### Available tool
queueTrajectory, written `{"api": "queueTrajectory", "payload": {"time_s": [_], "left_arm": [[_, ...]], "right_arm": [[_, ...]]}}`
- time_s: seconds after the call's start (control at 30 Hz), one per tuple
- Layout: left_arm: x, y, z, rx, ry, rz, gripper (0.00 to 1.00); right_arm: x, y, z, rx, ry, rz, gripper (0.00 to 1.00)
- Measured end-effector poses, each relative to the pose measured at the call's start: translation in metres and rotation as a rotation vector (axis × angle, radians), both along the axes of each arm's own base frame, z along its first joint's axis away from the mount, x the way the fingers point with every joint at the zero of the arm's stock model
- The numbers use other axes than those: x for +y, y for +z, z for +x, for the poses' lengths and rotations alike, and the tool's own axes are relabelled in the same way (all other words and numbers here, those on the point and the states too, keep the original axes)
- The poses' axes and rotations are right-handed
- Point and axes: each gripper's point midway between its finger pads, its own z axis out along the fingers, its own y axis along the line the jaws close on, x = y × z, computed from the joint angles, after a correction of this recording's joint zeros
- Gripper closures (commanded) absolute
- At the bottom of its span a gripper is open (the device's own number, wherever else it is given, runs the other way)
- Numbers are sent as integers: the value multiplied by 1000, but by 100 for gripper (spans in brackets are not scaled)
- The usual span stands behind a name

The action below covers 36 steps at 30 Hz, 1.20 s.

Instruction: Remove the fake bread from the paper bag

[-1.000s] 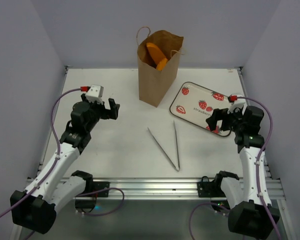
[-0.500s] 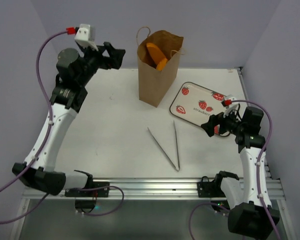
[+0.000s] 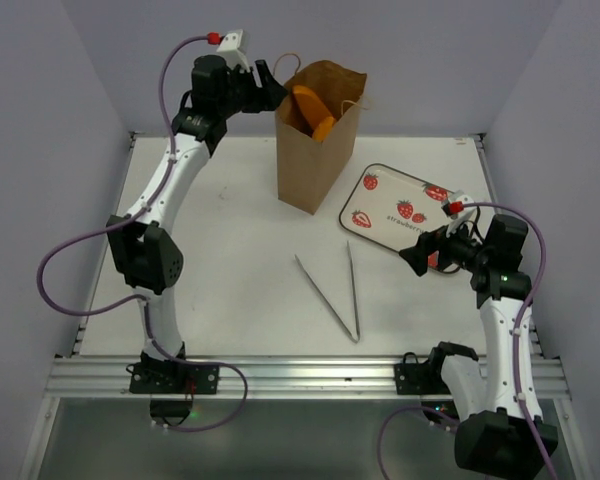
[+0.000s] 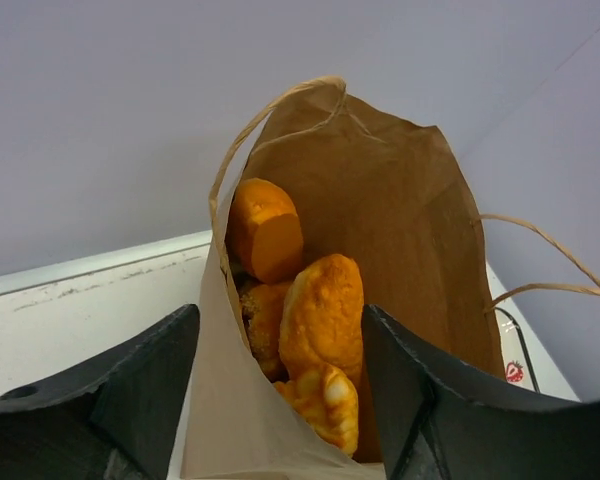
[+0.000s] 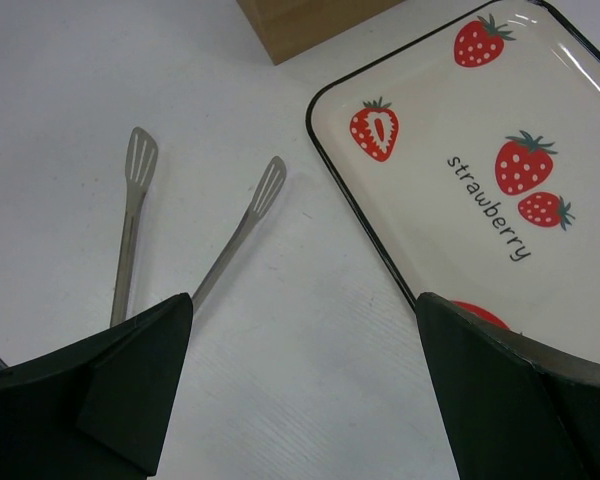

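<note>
The brown paper bag stands upright at the back of the table, its mouth open. Orange-brown fake bread pieces fill its top; the left wrist view shows several of them inside the bag. My left gripper is raised high beside the bag's left rim, open and empty, one finger outside the bag's near wall and the other over the opening. My right gripper is open and empty, high over the table at the tray's near edge.
A cream tray with strawberry prints lies to the right of the bag and shows in the right wrist view. Metal tongs lie open on the table's middle. Grey walls close in the back and sides.
My left arm has risen from low on the left of the table up and rightwards to the bag's mouth. My right gripper has shifted slightly left.
</note>
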Motion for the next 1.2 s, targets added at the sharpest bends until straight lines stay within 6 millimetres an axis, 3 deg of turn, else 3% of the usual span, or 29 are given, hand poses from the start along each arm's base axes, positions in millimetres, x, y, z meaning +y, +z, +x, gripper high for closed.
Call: {"api": "queueTrajectory", "payload": {"time_s": [0.23,0.57,0.77,1.07,1.2], "left_arm": [[-6,-1,15,3,6,-43,41],[-14,-40,34,62,13,-35,48],[-17,-48,37,63,14,-18,54],[-29,-58,41,64,10,-1,74],[-28,-60,43,56,16,16,89]], "right_arm": [[0,0,0,-1,0,0,1],[0,0,0,-1,0,0,1],[0,0,0,-1,0,0,1],[0,0,0,-1,0,0,1],[0,0,0,-1,0,0,1]]}}
